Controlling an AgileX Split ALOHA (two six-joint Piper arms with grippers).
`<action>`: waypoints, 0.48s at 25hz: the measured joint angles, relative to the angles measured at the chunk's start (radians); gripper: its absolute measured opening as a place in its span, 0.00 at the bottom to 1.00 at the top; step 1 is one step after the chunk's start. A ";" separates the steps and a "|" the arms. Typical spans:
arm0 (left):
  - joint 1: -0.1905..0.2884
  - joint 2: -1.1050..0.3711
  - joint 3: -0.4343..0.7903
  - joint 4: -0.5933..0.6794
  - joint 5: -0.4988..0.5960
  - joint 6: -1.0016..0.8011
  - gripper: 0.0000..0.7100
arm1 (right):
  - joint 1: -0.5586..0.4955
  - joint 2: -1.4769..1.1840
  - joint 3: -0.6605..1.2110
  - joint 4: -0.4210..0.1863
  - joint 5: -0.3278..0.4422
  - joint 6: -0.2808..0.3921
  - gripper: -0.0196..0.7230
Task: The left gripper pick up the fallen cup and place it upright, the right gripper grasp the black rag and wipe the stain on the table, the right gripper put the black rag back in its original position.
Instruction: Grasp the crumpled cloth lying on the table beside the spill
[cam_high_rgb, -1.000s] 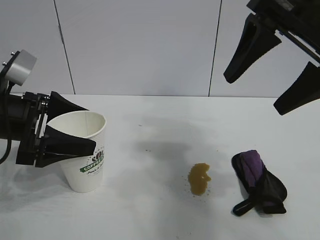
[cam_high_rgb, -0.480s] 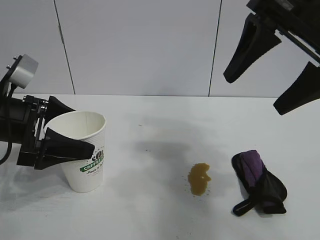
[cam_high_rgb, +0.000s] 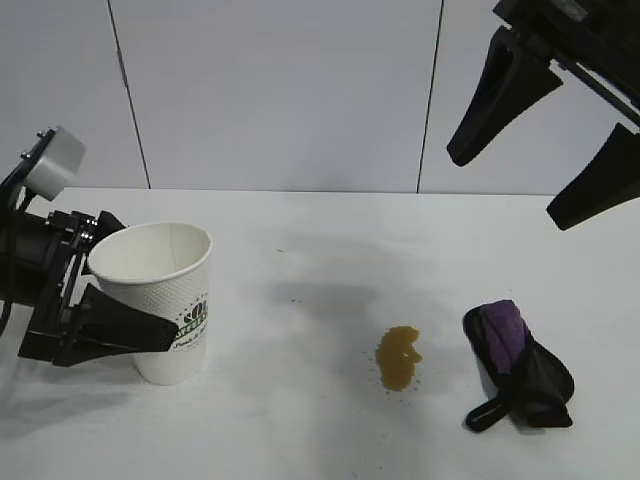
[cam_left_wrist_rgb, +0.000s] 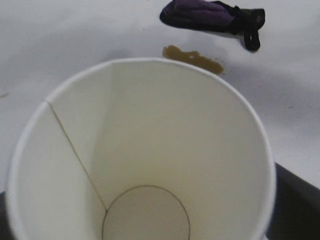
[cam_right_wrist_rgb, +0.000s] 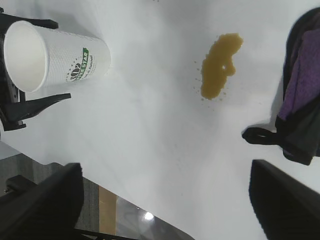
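The white dimpled paper cup (cam_high_rgb: 165, 300) with a green logo stands upright on the table (cam_high_rgb: 300, 250) at the left. My left gripper (cam_high_rgb: 150, 278) is open, with one finger on each side of the cup and a gap at the near finger. In the left wrist view I look down into the empty cup (cam_left_wrist_rgb: 150, 150). The amber stain (cam_high_rgb: 399, 357) lies at the table's middle. The black rag (cam_high_rgb: 515, 365) with purple folds lies to the right of the stain. My right gripper (cam_high_rgb: 510, 188) is open and empty, raised high above the rag.
A grey panelled wall (cam_high_rgb: 280, 90) stands behind the table. The right wrist view shows the cup (cam_right_wrist_rgb: 55, 55), the stain (cam_right_wrist_rgb: 219, 65), the rag (cam_right_wrist_rgb: 300, 95) and the table's front edge (cam_right_wrist_rgb: 150, 200).
My left gripper has opened and drawn back to the left and lower along the cup. The cup stays upright. The right arm has not moved.
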 joint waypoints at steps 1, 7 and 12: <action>0.000 0.000 0.000 0.007 -0.011 -0.008 0.95 | 0.000 0.000 0.000 0.000 0.000 0.000 0.87; 0.018 -0.015 0.000 0.040 -0.061 -0.088 0.95 | 0.000 0.000 0.000 0.000 0.000 0.000 0.87; 0.086 -0.115 0.000 0.154 -0.115 -0.237 0.95 | 0.000 0.000 0.000 0.000 -0.001 0.000 0.87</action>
